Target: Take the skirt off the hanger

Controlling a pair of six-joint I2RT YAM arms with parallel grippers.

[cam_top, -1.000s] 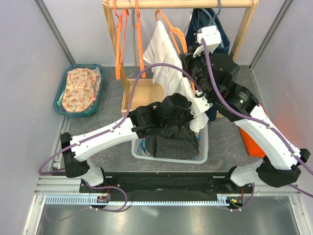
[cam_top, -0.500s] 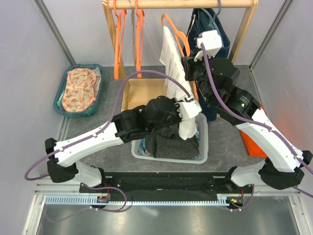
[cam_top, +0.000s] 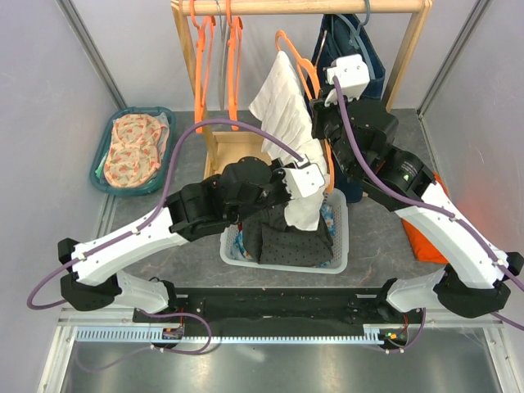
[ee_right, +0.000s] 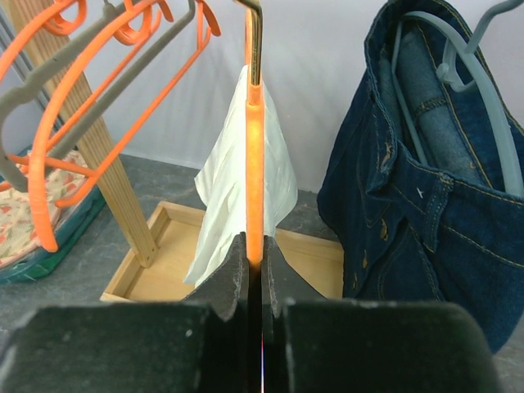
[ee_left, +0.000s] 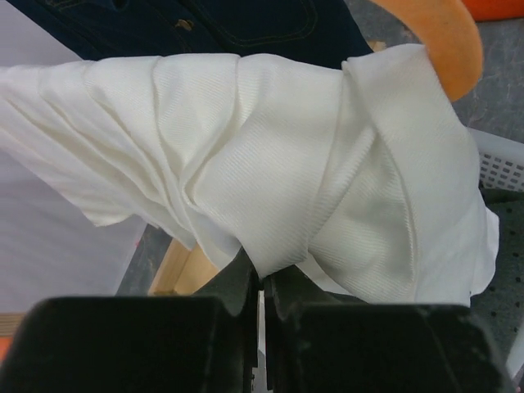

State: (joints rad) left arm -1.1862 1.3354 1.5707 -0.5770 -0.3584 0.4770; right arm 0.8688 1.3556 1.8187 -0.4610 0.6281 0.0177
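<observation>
- Left fingers [ee_left: 242,282], closed, are pinching the white skirt [ee_left: 286,172].
- Right fingers [ee_right: 232,266], closed, are clamping the orange hanger [ee_right: 255,164].
- White basket [cam_top: 343,239], at six o'clock below the skirt, is holding dark clothes [cam_top: 295,241].

Light was bright, even and diffuse, falling from above. The top view was sharp, with only soft shadows under the arms toward the near edge of the table [cam_top: 368,246]. In the left wrist view the white skirt [ee_left: 270,164] verged on overexposure, though its folds stayed legible. Both wrist views showed dark, blurred fingers [ee_left: 239,282] in the foreground, and the orange hanger [ee_right: 255,164] glowed.
</observation>
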